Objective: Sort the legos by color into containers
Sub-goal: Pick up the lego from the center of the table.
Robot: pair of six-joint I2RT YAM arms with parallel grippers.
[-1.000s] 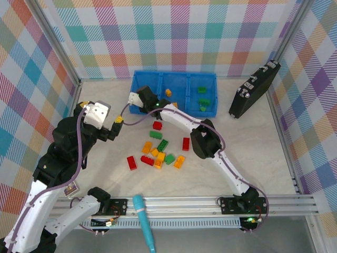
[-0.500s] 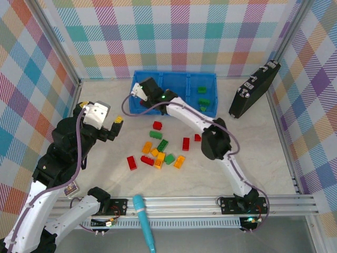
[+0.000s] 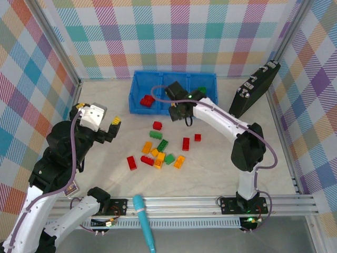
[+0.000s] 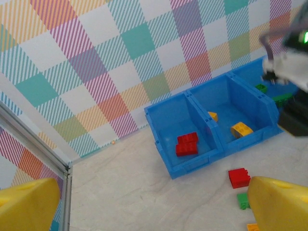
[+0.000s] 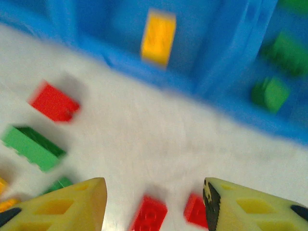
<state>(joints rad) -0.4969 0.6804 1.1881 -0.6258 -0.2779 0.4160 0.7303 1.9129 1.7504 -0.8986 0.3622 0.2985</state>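
Right pincer (image 5: 153, 188) rightward along plastic bin (image 3: 138, 84)

blue bin (image 4: 197, 162), red, green, seemingly orange legos (image 3: 162, 145), plaid walls (image 3: 158, 37)

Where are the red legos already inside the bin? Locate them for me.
In the top view, the red legos lie in the left compartment of the blue bin. The middle compartment next to it holds yellow-orange legos.

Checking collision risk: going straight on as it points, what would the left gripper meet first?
Probably the plaid back wall; depth is unclear.
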